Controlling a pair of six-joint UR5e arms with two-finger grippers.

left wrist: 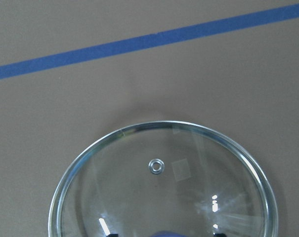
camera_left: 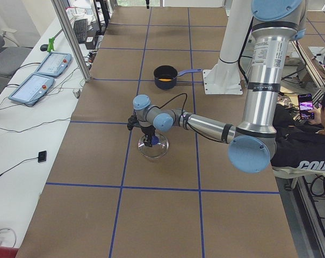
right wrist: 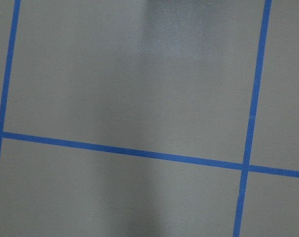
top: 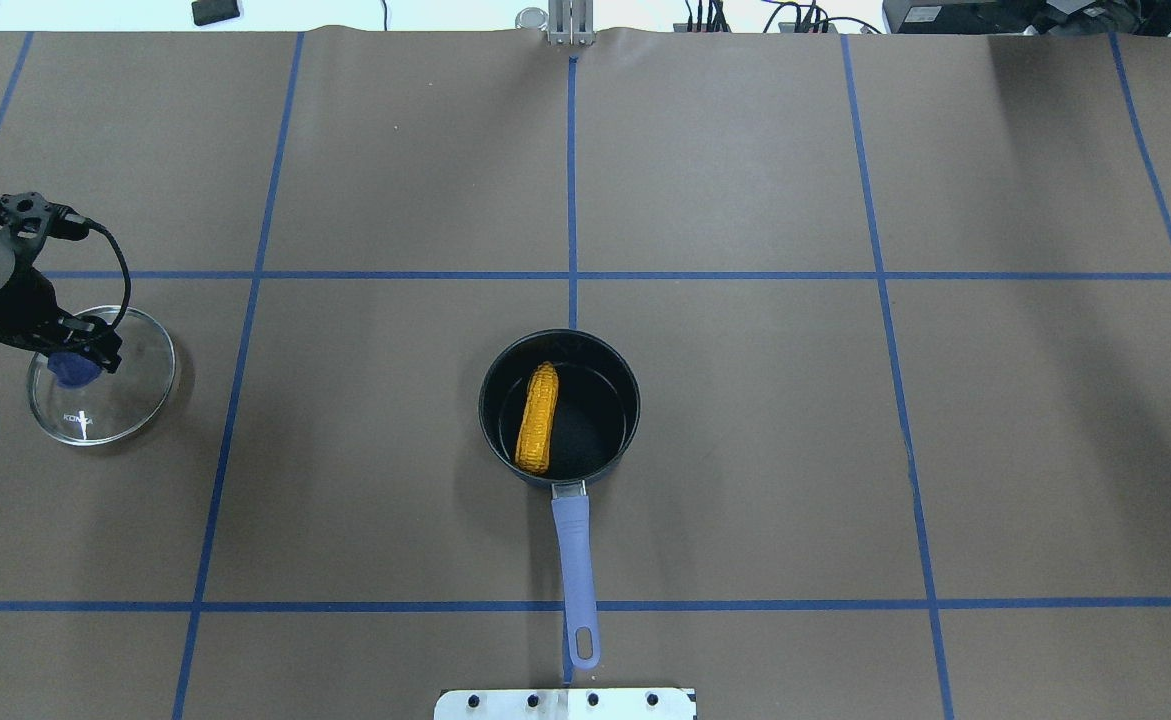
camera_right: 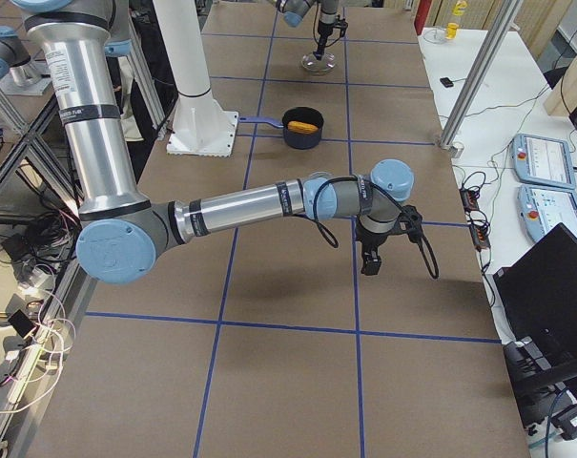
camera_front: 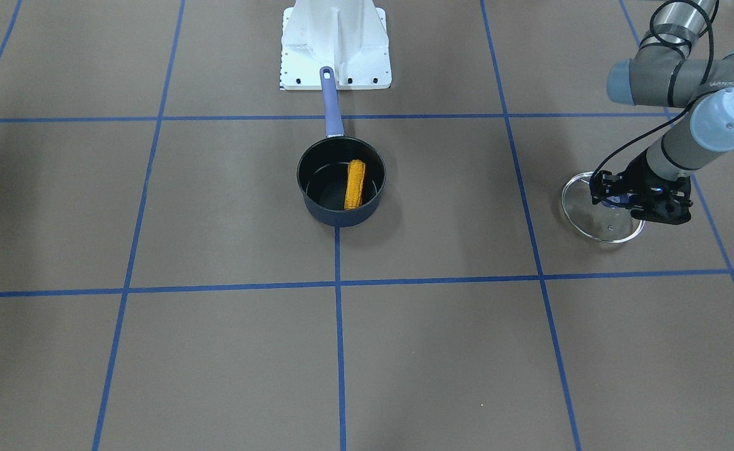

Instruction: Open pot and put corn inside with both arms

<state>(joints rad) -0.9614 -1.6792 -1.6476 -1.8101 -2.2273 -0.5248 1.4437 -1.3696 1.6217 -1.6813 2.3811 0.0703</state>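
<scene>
Tabletop (top: 745, 450): flat matte brown paper gridded with blue tape, with nothing on it to stop a slide. Right arm (camera_right: 250, 202) reaches out toward 3 o'clock of the pot, its tool (camera_right: 371, 262) over bare paper; open or closed, cannot tell. Left arm (camera_front: 686, 144) is at 9 o'clock, well apart from the pot. Pot (top: 593, 425): centre, uncovered, round, dark blue wall, black inside. Its long straight handle (top: 577, 570) points to 6 o'clock and is the likely snag if an arm sweeps home low. Lid (top: 135, 400): at 9 o'clock, clear glass, metal rim. Corn (top: 537, 418): inside the pot, lying 12-to-6 by the 9 o'clock wall; bumpy, orange-yellow, tapered. Placement looks done. Blue knob (top: 71, 372): left tool (top: 75, 360) straddles it; clamped or released, cannot tell. If clamped, a retreat would drag or drop the glass.
</scene>
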